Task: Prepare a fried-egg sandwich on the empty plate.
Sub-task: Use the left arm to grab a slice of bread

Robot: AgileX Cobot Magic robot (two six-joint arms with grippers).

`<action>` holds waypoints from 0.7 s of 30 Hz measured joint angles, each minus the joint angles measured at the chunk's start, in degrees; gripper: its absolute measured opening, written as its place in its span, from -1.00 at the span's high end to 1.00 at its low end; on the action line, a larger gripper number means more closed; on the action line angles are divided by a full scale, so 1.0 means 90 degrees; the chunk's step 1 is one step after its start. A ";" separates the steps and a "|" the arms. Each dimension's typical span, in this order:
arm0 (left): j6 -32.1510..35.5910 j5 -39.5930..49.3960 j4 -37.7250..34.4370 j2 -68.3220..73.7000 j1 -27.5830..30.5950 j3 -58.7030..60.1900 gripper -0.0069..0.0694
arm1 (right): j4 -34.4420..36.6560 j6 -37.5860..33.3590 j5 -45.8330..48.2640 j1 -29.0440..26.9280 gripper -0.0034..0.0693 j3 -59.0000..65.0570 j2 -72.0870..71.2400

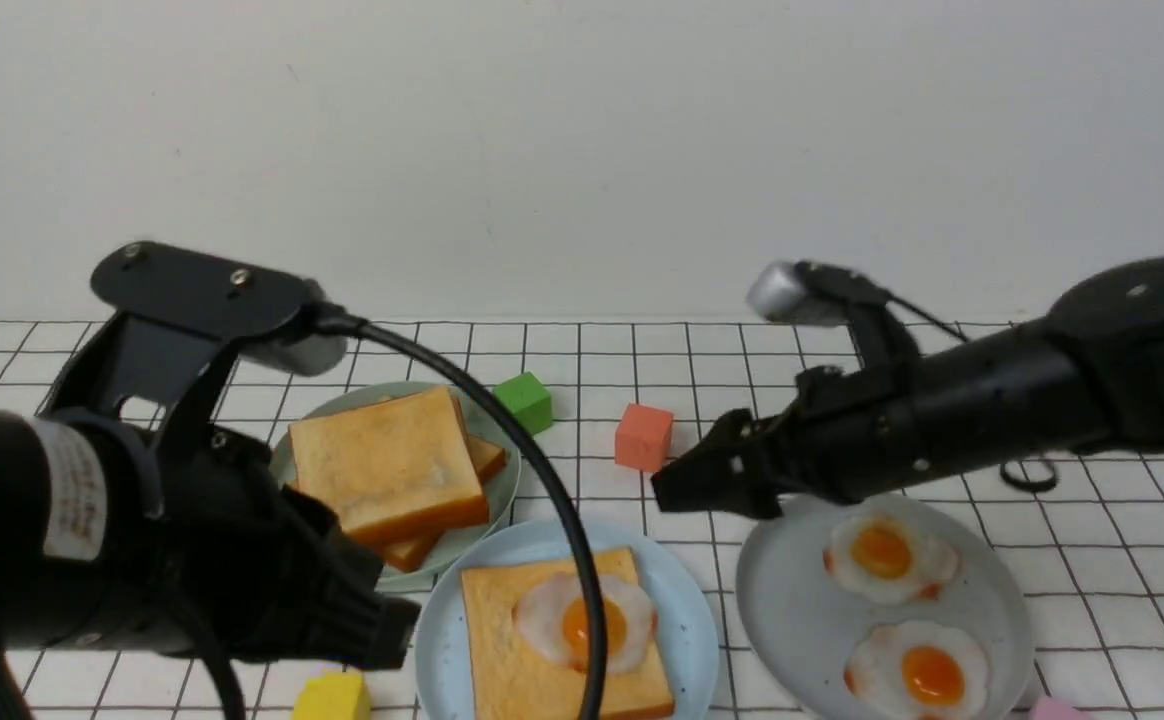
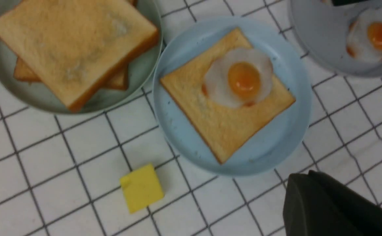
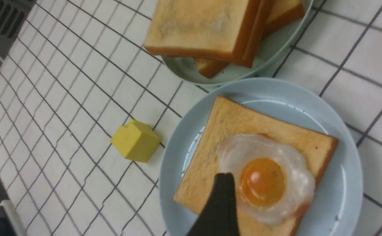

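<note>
The sandwich [image 1: 517, 655] sits on the blue plate [image 1: 690, 618] at the table's near middle, and so far it is one toast with an egg [image 1: 550, 615] lying face up. The green plate [image 1: 499, 498] with its toast pile [image 1: 387, 465] crowds the blue plate's far left, rims touching or nearly so. The grey plate [image 1: 792, 600] with two eggs [image 1: 882, 550] lies just beside it on the right, and a yellow block [image 1: 332, 697] is near its left rim. A green block [image 1: 525, 400] and an orange block [image 1: 642, 436] stand farther back. My left arm's cable [image 1: 582, 560] crosses my front view of the egg. The toast lies flat and nearly square to me. It has no long axis, and the egg sits toward its far right corner. The left tool [image 1: 394, 628] is pressed together, empty, left of the blue plate. The right tool [image 1: 677, 490] hangs over it with its fingers [image 3: 222, 203] spread wide, gripping nothing. Open table lies left of the yellow block and behind the blocks.
</note>
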 joint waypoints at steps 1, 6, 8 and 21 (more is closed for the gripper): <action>-0.0008 -0.0070 0.0000 0.0020 0.0000 0.0000 0.82 | -0.0145 0.0132 0.0037 -0.0020 -0.94 -0.0012 -0.0111; -0.0627 -0.0974 -0.0025 0.0644 0.0000 0.0002 0.81 | -0.2547 0.2042 0.0584 -0.0188 -0.91 -0.0325 -0.1354; -0.1028 -0.1264 -0.0019 0.0950 0.0026 0.0002 0.80 | -0.3645 0.3049 0.0692 -0.0188 -0.84 -0.0351 -0.1824; 0.0020 -0.1256 -0.1806 0.1903 0.3479 0.0002 0.77 | -0.4754 0.4322 0.1166 0.0967 -0.62 0.0376 -0.3158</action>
